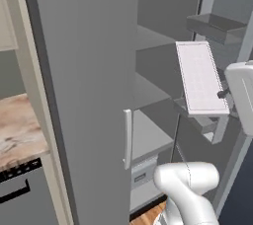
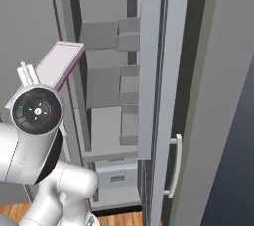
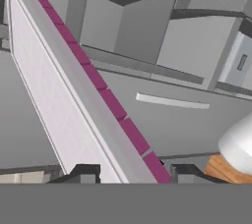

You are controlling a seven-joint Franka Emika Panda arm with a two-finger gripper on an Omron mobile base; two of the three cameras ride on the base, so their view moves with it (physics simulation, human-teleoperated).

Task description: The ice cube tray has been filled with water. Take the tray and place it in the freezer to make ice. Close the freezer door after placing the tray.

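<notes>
Grey freezer [image 1: 158,71] shelves gape at twelve o'clock as my pincer [image 3: 130,174] clamps the stiff, thin ice cube tray [image 1: 200,77] by its short end, probably light but spill-prone.

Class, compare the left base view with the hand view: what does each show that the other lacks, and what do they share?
Left base view alone: wood-grain counter. Hand view alone: the row of dark pink cells along the tray's edge, and the two dark fingertips either side of it. Both: the thin pale pinkish-lavender ice cube tray, held up before the grey freezer shelves.
</notes>
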